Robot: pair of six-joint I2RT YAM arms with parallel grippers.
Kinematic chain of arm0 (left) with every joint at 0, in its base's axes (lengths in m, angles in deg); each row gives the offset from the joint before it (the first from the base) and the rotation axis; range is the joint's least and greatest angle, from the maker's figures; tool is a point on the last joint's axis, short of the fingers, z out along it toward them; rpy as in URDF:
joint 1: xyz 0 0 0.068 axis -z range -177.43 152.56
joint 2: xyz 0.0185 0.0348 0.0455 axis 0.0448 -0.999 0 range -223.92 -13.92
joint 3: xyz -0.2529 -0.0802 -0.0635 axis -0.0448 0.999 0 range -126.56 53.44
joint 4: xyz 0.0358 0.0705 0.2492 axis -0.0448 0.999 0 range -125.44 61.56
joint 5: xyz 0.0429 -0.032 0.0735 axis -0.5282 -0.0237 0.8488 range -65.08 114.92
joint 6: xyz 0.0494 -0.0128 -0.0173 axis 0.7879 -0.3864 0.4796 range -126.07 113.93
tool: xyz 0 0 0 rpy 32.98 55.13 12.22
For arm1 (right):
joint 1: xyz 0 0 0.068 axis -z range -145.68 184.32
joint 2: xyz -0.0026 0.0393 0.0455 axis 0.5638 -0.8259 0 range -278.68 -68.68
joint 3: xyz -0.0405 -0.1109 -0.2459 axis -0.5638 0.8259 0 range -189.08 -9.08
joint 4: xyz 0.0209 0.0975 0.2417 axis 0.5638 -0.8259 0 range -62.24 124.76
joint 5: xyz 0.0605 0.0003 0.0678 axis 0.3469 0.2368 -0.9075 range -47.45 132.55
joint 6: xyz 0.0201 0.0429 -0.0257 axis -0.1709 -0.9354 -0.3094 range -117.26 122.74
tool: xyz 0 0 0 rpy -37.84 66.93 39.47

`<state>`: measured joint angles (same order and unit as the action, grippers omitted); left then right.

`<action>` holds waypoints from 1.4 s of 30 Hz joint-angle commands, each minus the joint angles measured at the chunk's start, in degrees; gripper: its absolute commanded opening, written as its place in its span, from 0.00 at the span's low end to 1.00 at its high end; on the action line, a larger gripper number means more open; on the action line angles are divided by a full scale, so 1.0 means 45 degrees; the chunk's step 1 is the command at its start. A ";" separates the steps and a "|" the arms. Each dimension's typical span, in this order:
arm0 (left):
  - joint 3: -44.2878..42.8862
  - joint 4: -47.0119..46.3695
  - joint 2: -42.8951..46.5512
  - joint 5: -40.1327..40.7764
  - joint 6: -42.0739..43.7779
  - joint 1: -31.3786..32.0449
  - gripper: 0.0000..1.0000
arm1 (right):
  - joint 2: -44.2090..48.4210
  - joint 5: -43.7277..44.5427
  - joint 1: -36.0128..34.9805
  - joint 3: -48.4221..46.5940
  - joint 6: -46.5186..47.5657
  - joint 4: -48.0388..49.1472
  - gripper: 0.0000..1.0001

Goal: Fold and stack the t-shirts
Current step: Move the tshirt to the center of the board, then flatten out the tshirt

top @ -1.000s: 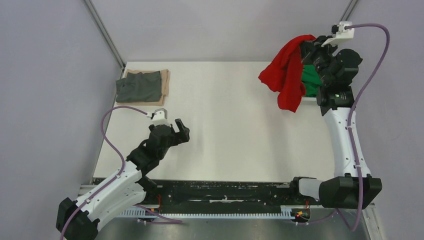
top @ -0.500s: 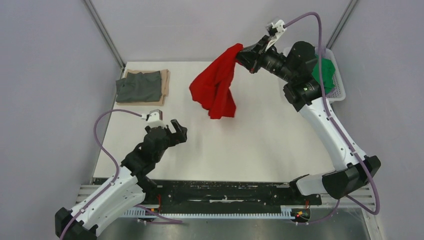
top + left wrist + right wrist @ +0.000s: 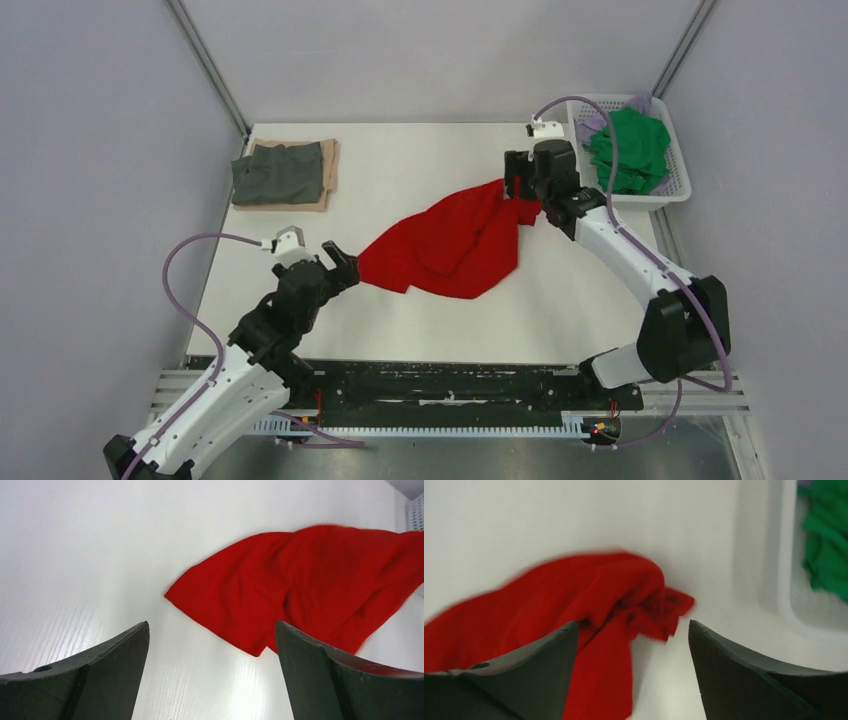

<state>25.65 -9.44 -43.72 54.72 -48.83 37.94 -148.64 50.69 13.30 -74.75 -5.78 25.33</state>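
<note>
Red t-shirt [image 3: 450, 240] brought over from basket side, now laid on table [image 3: 420, 320] at mid-area; right gripper [image 3: 518, 190] lowered to its far-right corner. Right fingers parted, nothing held; shirt released. Left gripper [image 3: 341, 262] spread wide, empty, just beside shirt's near-left corner.

Done: dark grey shirt [image 3: 277, 172] folded, stacked on tan shirt [image 3: 328, 165], far-left corner.

Left: red shirt not yet folded; green shirt [image 3: 632, 148] bunched in white lattice basket [image 3: 680, 190].

Red cloth soft, matte, rumpled in loose overlapping folds. Table smooth, white.
</note>
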 commanded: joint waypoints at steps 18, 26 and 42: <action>-0.1810 -0.2227 -0.8821 -0.2814 -0.0838 -0.1248 0.99 | 0.4429 0.1660 0.0292 0.6965 -0.1845 0.0066 0.98; -0.2516 -0.2232 -1.0920 -0.2752 -0.0714 -0.1415 0.85 | 0.4900 0.0879 0.0251 0.7495 -0.1648 -0.0925 0.98; -0.4918 -0.1265 -1.3925 -0.2539 -0.0273 -0.1435 0.08 | 0.5621 -0.0410 -0.0933 0.8453 -0.0526 -0.0625 0.98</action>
<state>6.09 -15.12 -104.25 42.83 -51.96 31.75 -125.08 53.03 12.21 -37.74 -10.67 19.61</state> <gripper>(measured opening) 0.276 0.979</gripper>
